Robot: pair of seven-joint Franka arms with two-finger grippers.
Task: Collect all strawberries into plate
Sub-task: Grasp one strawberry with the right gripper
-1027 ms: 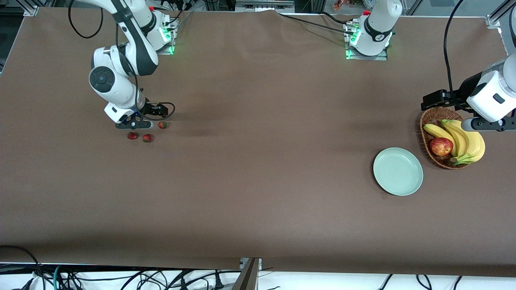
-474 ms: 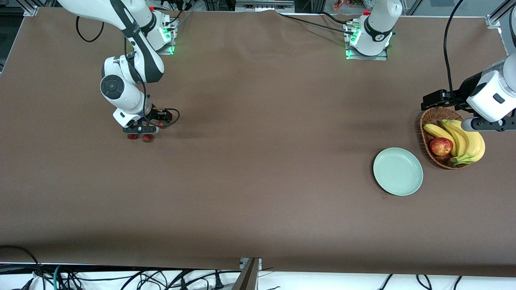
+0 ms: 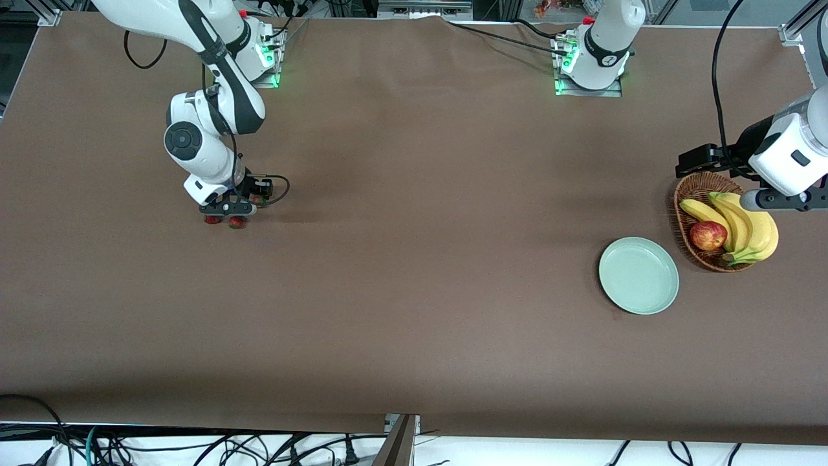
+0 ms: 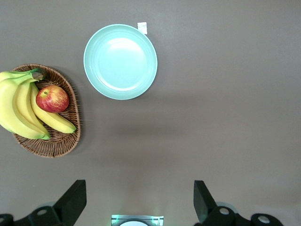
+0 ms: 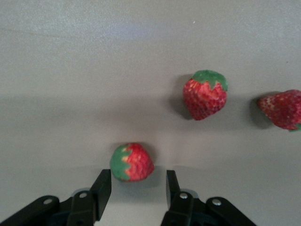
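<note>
Three strawberries sit on the table at the right arm's end, none in the plate (image 3: 638, 276) yet. Right wrist view shows them: one strawberry (image 5: 132, 162) just ahead of the fingertips (image 5: 104, 181), not yet between them, and two others (image 5: 205, 95) (image 5: 282, 109) beside each other, near it. Front view shows only two berries (image 3: 237, 222) (image 3: 213, 220) peeking out below the right gripper (image 3: 226, 208); the third is hidden under it.

Change: a second ago the right gripper was beside the berries with all three visible; it has since shifted over them and come down, and its jaws have narrowed from wide toward the berry. Now they stand partly open, touching nothing, gripping nothing. Likely a grasp about to start on the nearest berry, though it needs to advance a bit more to enclose it.

Plate is empty, well apart at the left arm's end, beside the basket (image 3: 689, 194) holding bananas (image 3: 744, 226) and an apple (image 3: 708, 235). Left gripper (image 4: 138, 205) waits above that basket, jaws wide open, empty.
</note>
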